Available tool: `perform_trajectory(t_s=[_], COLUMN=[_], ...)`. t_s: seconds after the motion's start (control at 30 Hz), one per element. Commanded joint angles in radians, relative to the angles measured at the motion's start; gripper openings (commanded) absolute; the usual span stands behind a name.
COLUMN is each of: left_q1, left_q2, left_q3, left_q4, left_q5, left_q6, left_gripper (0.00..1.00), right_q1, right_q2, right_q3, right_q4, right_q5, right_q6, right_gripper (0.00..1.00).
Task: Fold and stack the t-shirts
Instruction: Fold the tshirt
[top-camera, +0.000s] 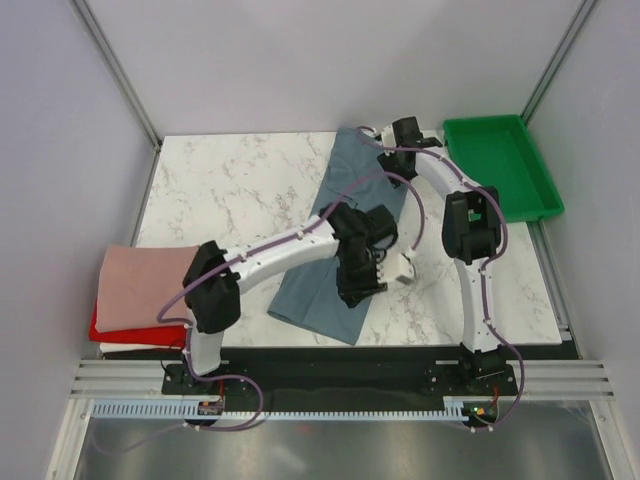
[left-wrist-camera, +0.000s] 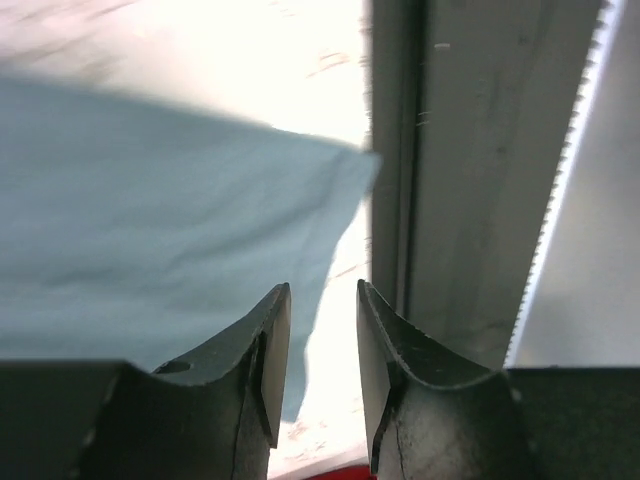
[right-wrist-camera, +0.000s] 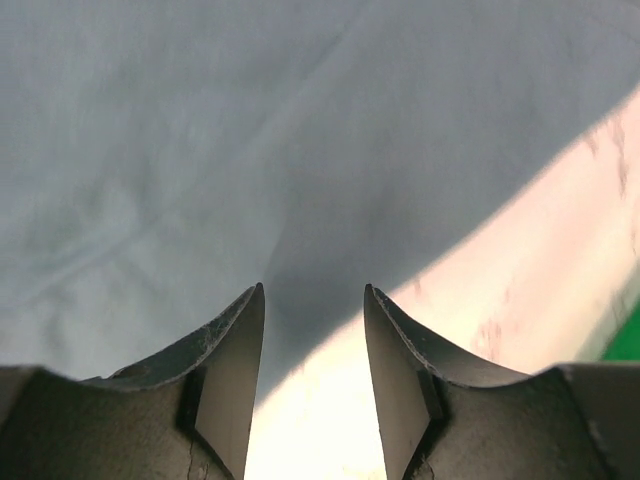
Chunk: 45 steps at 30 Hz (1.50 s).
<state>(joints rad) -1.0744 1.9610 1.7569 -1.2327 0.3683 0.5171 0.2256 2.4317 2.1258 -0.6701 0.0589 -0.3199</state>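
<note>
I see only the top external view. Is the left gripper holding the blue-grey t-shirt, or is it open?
Observer: The left gripper is open and grips nothing.
Operator: Where is the t-shirt relative to it?
Observer: A corner of the blue-grey t-shirt lies just ahead of it and below it.
Operator: And the right gripper?
Observer: The right gripper is open too. It hovers over the t-shirt's edge.

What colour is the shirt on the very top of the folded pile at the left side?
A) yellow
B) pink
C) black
B: the pale pink t-shirt lies on top of the pile, with the red one peeking out beneath it.
</note>
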Motion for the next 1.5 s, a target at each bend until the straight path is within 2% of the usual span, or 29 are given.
perform_trajectory(t_s=[0.0,0.1,0.27,0.53,0.9,1.2,1.3,1.4,1.43,1.47], left_q1=[0.149,0.217,0.234,0.225,0.082,0.018,0.021,0.045,0.085,0.109], left_q2=[-0.073,-0.085,-0.064,0.016,0.154,0.248,0.208,0.061,-0.056,-0.107], left_q3=[-0.043,-0.172,-0.344,-0.408,-0.303,-0.106,-0.097,-0.125,-0.146,-0.151], left_q4=[0.039,0.133,0.278,0.357,0.372,0.349,0.332,0.291,0.291,0.292], left_q5=[-0.04,-0.045,-0.017,0.058,0.116,0.141,0.103,0.064,0.048,0.031], left_q6=[-0.022,0.017,0.034,-0.017,-0.091,-0.158,-0.161,-0.15,-0.152,-0.161], left_gripper=[0.39,0.37,0.34,0.34,0.34,0.34,0.34,0.34,0.35,0.36], right_q1=[-0.009,-0.008,-0.005,0.001,0.008,0.017,0.021,0.021,0.015,0.014], right_q2=[-0.201,-0.244,-0.238,-0.14,-0.013,0.133,0.155,0.104,0.054,0.023], right_q3=[-0.087,-0.151,-0.214,-0.192,-0.037,0.204,0.233,0.215,0.206,0.177], right_q4=[0.04,0.009,0.001,0.0,-0.019,-0.04,-0.04,-0.039,-0.034,-0.028], right_q5=[-0.024,-0.056,-0.076,-0.065,0.004,0.019,0.013,0.024,0.025,0.03], right_q6=[0.054,0.077,0.077,0.055,-0.019,-0.081,-0.061,-0.038,-0.036,-0.025], right_gripper=[0.53,0.53,0.52,0.52,0.52,0.53,0.52,0.52,0.52,0.52])
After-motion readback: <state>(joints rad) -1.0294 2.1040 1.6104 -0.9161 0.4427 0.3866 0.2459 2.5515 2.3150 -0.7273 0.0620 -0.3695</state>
